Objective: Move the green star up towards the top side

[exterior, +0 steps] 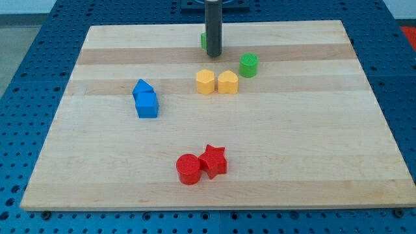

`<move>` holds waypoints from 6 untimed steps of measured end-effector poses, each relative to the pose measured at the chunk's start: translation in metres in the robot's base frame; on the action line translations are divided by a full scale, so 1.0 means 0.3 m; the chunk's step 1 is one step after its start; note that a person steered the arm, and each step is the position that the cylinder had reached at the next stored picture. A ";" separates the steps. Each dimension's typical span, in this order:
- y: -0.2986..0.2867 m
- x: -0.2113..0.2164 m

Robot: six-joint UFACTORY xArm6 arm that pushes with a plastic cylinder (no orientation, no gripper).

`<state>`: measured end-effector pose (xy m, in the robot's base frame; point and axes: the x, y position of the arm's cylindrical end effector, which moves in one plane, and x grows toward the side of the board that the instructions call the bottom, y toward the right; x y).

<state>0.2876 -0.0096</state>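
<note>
Jaws are something this arm lacks: it ends in a straight dark rod, so nothing spreads, presses together or pinches, and my tip (213,54) alone meets the table (273,162) near the view's top, a little left of centre.

Nearest the view's bottom, a red cylinder (188,169) and a red star (213,160) sit touching, the star on the right. Further up on the view's left, two blue blocks stand pressed together: a blue cube (147,105) in front and a blue house-shaped block (142,88) just behind it. Around the middle, a yellow hexagonal block (205,82) and a yellow heart-like block (227,82) stand side by side, touching or nearly so. Just beyond them to the right is a green cylinder (248,65), apart from the rod.

Farthest away, the green star (203,41) is almost wholly hidden behind the rod; only a sliver of green shows at the rod's left edge, so its shape cannot be made out here. It lies close to the table's top edge, with my tip directly in front of it, apparently touching.
</note>
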 end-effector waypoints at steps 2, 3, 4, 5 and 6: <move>-0.064 -0.033; 0.051 0.030; 0.163 0.044; 0.143 0.002; 0.033 -0.035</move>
